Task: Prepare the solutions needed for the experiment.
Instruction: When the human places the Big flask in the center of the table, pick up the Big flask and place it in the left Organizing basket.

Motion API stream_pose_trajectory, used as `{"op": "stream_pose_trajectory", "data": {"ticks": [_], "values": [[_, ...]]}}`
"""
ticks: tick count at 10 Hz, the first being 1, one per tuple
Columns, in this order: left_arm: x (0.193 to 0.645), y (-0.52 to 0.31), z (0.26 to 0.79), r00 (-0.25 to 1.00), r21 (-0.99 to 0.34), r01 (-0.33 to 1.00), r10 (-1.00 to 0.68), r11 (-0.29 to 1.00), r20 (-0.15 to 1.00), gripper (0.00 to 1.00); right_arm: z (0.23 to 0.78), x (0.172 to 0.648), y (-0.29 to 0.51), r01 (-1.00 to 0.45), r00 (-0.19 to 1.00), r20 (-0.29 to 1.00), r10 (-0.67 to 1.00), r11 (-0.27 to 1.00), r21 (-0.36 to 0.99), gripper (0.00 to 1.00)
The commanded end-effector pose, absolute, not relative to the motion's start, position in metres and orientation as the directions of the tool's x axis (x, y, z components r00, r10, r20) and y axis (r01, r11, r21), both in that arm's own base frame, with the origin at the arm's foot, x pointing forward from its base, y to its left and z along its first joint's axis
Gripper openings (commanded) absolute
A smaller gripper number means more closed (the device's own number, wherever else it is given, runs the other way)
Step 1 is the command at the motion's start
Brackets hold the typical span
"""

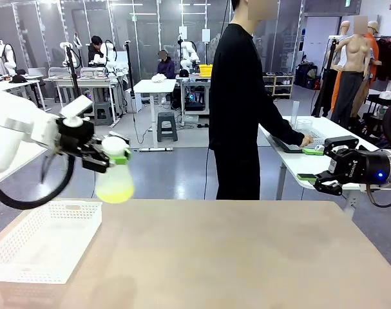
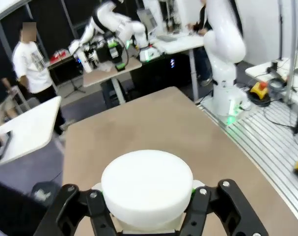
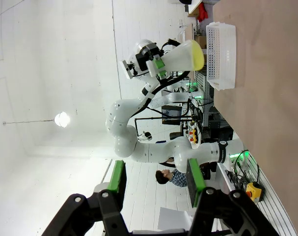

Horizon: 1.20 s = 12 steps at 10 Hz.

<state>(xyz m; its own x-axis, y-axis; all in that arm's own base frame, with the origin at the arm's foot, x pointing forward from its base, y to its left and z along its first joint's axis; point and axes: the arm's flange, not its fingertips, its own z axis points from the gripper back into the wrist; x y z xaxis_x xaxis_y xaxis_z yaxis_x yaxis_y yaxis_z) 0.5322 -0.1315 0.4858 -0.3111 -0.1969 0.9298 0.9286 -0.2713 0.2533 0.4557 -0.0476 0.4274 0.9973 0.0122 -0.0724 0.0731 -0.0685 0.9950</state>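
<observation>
The left gripper holds a translucent flask by its neck, jaws clenched on it, above the counter's left edge — the yellow-green solution pools at the flask's bottom. A white basket sits at the far left corner. The right gripper hovers past the right edge, jaws parted and holding nothing. The left wrist view shows the flask's white cap — bare counter beyond.

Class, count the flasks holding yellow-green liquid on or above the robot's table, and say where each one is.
1. The flask hangs in the left gripper, held by its neck above the table, beside the white basket. The basket could hide something small.
</observation>
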Motion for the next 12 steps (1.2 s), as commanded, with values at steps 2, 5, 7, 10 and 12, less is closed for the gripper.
{"op": "stream_pose_trajectory", "data": {"ticks": [2,5,7,10,12], "values": [[0.514,-0.056,0.501,-0.279,0.244,0.956,-0.242,-0.163,0.929,0.0,0.428,0.456,-0.047,0.06,0.998,-0.059,0.012,-0.089,0.994,0.63],[0.498,0.026,0.484,-0.219,0.216,0.976,-0.248,-0.039,0.944,0.0,0.428,0.456,-0.047,0.06,0.998,-0.059,0.012,-0.089,0.994,0.63],[0.493,0.062,0.458,-0.166,0.173,0.985,-0.183,0.026,0.969,0.0,0.428,0.456,-0.047,0.06,0.998,-0.059,0.012,-0.089,0.994,0.63],[0.499,0.089,0.405,-0.115,0.12,0.99,-0.061,0.075,0.991,0.0,0.428,0.456,-0.047,0.06,0.998,-0.059,0.012,-0.089,0.994,0.63],[0.506,0.1,0.37,-0.105,0.104,0.99,-0.002,0.09,0.994,0.0,0.428,0.456,-0.047,0.06,0.998,-0.059,0.012,-0.089,0.994,0.63]]}}
